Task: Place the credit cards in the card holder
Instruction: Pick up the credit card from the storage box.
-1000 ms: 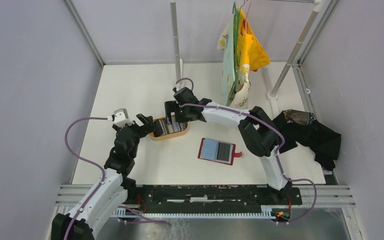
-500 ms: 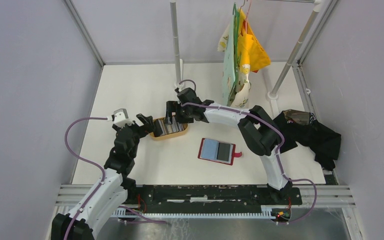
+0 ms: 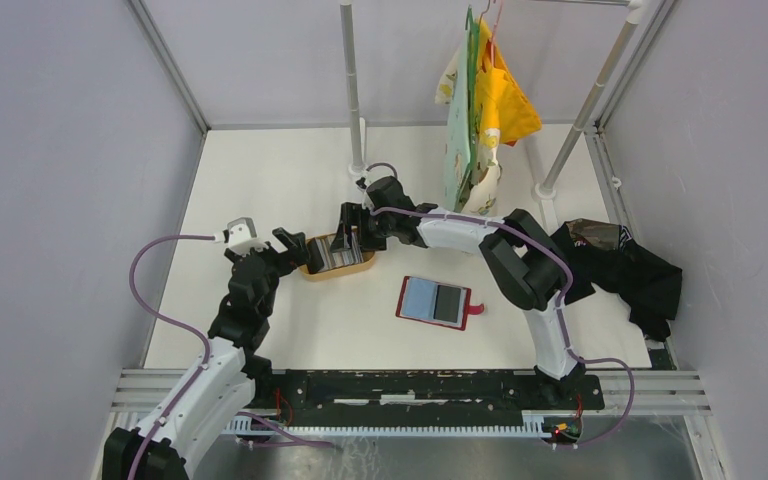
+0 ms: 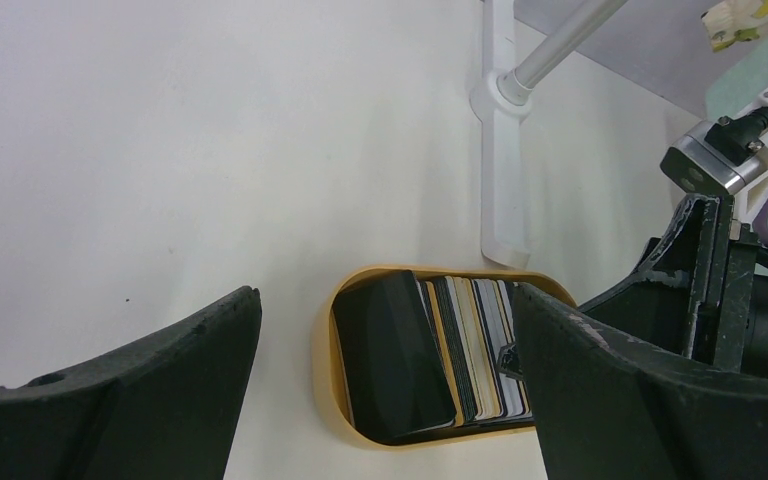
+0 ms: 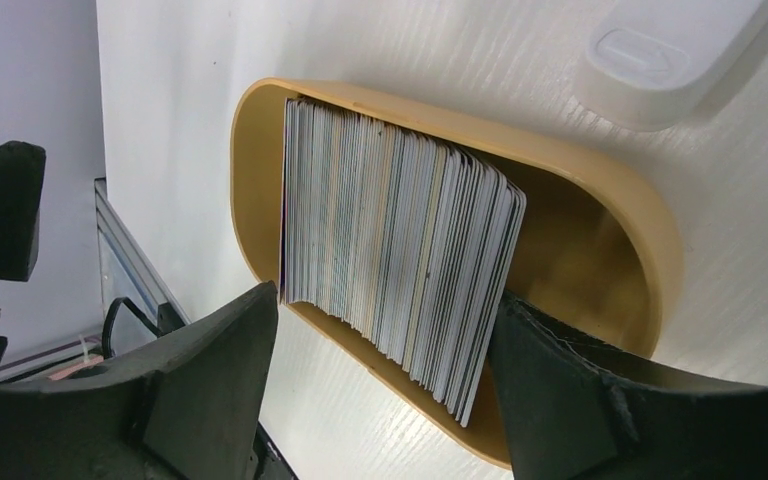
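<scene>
Step in hand: picking a card out of the supply, with none loaded yet as far as the overhead view shows. Right end effector [image 5: 385, 300] is down over the tan oval tray [image 5: 570, 250], jaws apart and straddling the stack of credit cards [image 5: 390, 250], which stands on edge, packed close, directly between the two fingers. Nothing looks pinched, and whether the fingers touch the end cards I cannot tell. Left end effector [image 4: 385, 300] hangs wide open and empty just off the tray's other end, with the cards ahead of its fingertips. The card holder [image 3: 435, 300] lies unfolded on the table [image 3: 260, 180], grey-blue lining up, well apart from the right end effector, back toward the arm bases and clear of the tray. Judgement: the next move calls for isolating one card, not the whole pack. The cards sit tight, so a narrow bite at one end of the stack seems needed, then a lift and a carry to the open holder.
</scene>
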`<state>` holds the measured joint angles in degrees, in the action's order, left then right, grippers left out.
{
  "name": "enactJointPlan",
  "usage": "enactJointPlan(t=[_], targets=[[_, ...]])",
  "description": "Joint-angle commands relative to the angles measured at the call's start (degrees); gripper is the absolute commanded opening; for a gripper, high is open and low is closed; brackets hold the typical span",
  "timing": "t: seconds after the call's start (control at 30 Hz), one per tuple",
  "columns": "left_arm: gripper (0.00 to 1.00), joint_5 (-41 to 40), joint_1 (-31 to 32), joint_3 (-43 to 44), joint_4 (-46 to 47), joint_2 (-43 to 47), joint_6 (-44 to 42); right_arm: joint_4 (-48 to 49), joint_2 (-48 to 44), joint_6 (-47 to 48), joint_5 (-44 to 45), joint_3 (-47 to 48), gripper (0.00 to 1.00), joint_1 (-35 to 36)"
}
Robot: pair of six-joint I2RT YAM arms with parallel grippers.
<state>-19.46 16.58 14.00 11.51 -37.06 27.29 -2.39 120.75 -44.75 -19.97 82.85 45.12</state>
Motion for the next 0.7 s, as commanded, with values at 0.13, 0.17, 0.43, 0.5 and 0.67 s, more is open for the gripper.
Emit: enactJointPlan(t=[0.13, 0.17, 0.43, 0.5, 0.67], targets=[[1.0, -1.7, -0.2, 0.2, 1.1, 0.6, 0.3, 3.5, 3.5, -2.5, -8.0, 1.5, 0.77, 0.4], [1.0, -1.7, -0.2, 0.2, 1.1, 0.7, 0.3, 4.3, 3.6, -2.8, -8.5, 1.3, 0.77, 0.5], [1.0, -1.7, -0.2, 0.2, 1.1, 0.8, 0.3, 5.9, 3.7, -3.5, -9.9, 0.7, 0.76, 0.4], [1.0, -1.7, -0.2, 0.2, 1.1, 0.8, 0.3, 5.7, 3.3, -2.8, -9.7, 0.7, 0.75, 0.3], [1.0, -1.8, -0.3, 0.2, 1.1, 0.8, 0.3, 5.2, 0.7, -0.9, -8.4, -0.7, 0.74, -0.3]])
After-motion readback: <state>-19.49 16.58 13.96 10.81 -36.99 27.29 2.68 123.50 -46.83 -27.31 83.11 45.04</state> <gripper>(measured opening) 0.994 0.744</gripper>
